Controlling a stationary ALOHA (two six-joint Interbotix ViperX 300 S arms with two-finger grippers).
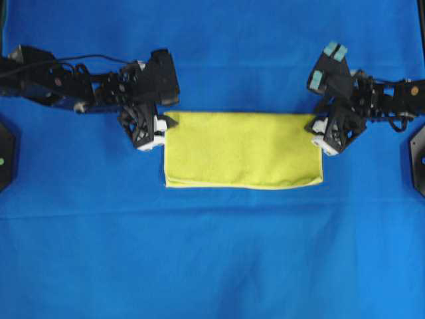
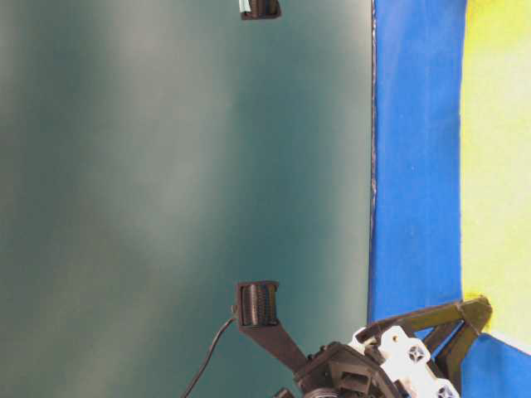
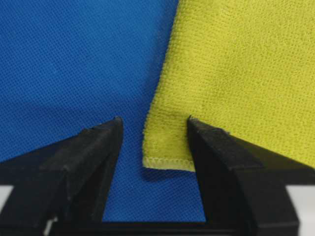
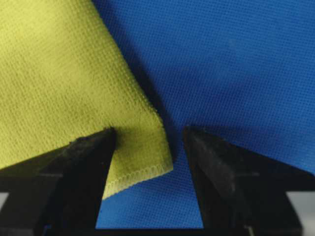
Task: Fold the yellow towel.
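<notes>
The yellow towel (image 1: 242,149) lies flat on the blue cloth as a wide rectangle, doubled over, with its paler hems together along the near edge. My left gripper (image 1: 166,125) stands open at the towel's far left corner. In the left wrist view that hemmed corner (image 3: 170,147) sits between the fingers of the gripper (image 3: 153,120), unpinched, with the right finger over the towel's edge. My right gripper (image 1: 316,126) is open at the far right corner. There the corner (image 4: 142,157) lies in the gap of the gripper (image 4: 149,129), beside the right finger.
The blue cloth (image 1: 212,252) covers the whole table. Black arm mounts sit at the left edge (image 1: 4,154) and the right edge (image 1: 418,158). In the table-level view a dark green wall (image 2: 166,166) fills the left side, beside the towel (image 2: 498,166).
</notes>
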